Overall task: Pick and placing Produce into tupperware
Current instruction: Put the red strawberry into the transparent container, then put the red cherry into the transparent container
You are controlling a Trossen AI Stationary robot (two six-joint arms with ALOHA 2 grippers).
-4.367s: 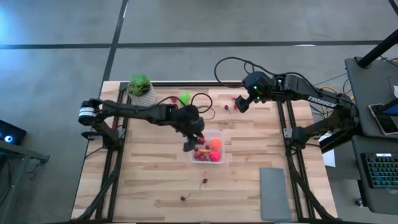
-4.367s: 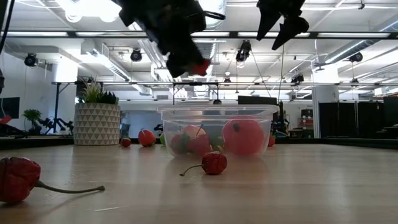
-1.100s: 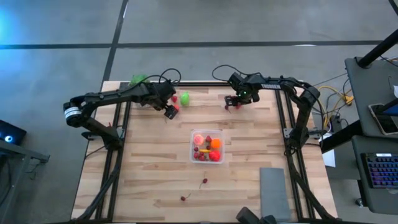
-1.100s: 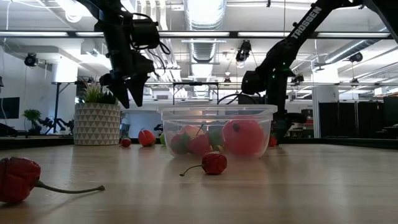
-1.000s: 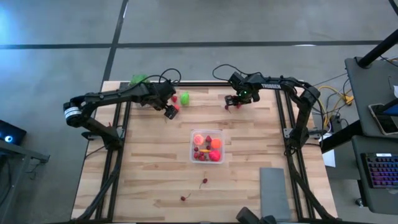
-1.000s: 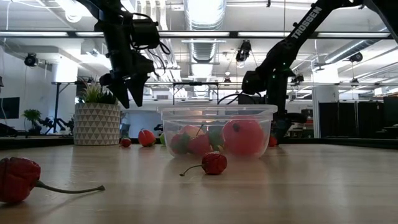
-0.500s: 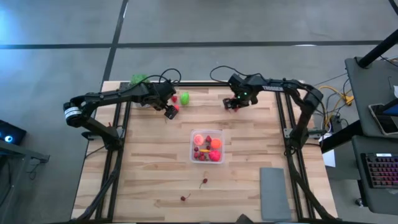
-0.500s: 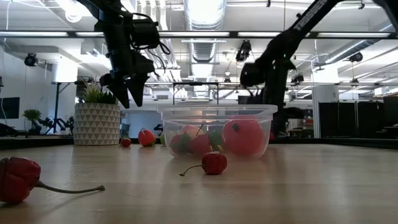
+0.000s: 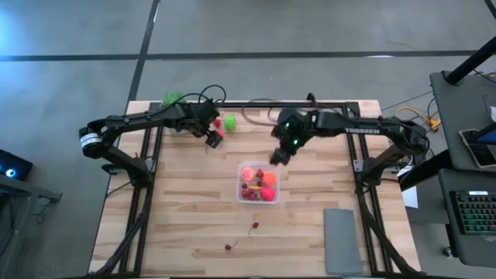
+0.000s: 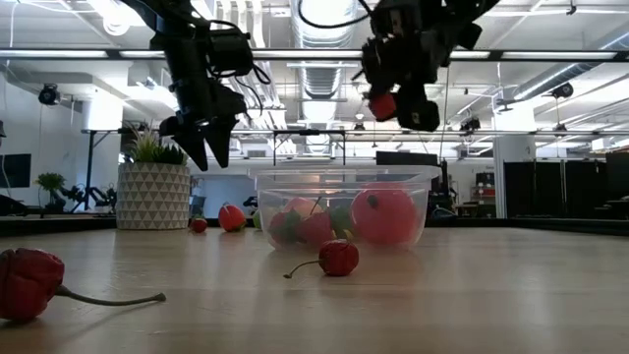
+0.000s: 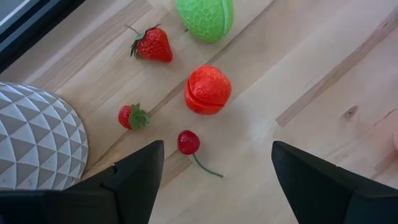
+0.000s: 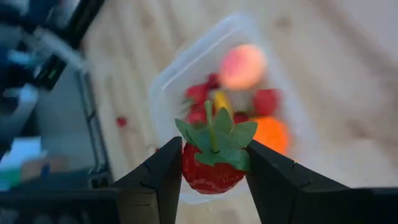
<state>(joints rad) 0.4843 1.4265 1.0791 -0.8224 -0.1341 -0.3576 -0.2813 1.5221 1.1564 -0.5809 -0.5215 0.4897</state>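
My right gripper (image 9: 277, 157) is shut on a red strawberry (image 12: 211, 165) and hangs in the air just beyond the far rim of the clear tupperware (image 9: 260, 182), which holds several red, pink and orange fruits. My left gripper (image 9: 211, 139) stands open above loose produce lying on the table at the far left: a cherry (image 11: 188, 142), a red ball (image 11: 208, 90), two strawberries (image 11: 153, 45) and a lime-green piece (image 11: 205, 17). Nothing lies between its fingers. My right gripper pinches the strawberry's two red sides (image 12: 189, 174) between its two fingers (image 12: 161, 177). Its green leafy cap (image 12: 214, 140) faces back toward the wrist. The fingers slant down from the table's far side toward the tupperware. The strawberry (image 10: 382, 104) is lifted clear, well above the container's rim.
A potted plant (image 9: 172, 99) in a patterned white pot (image 10: 152, 195) stands at the far left corner, close to my left gripper. Two stemmed red fruits (image 9: 254, 225) (image 9: 229, 246) lie on the near table. A flat grey pad (image 9: 342, 240) lies at the near right.
My right gripper has swung from the table's far edge toward the tupperware and risen, rolling its wrist as it went. It carried the strawberry up off the table. My left gripper has moved across to the far left and opened wider.
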